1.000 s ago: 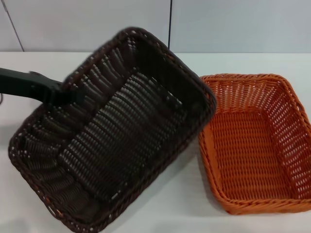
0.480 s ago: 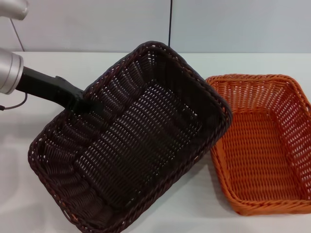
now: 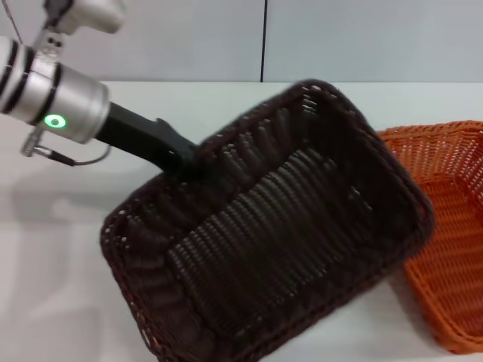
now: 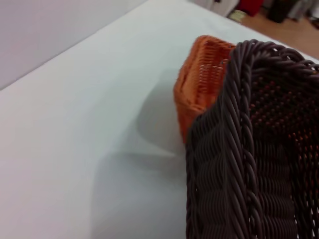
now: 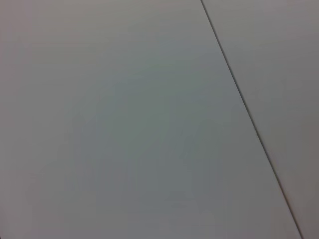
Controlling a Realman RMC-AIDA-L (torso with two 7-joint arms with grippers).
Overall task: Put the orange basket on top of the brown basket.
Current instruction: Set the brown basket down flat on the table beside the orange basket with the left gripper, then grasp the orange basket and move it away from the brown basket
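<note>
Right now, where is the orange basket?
In the head view the orange basket sits on the white table at the far right, partly hidden behind the raised brown basket that the left hand grips by its rim.

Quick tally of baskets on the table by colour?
Brown basket: 1, held by the left gripper and overlapping the orange one
Orange basket: 1, on the table
Total: 2

Our left arm (image 3: 53,102): silver and black.
We see a silver cylindrical wrist with a green lit ring, thin dark cables, and a matte black gripper (image 3: 177,154) housing.
</note>
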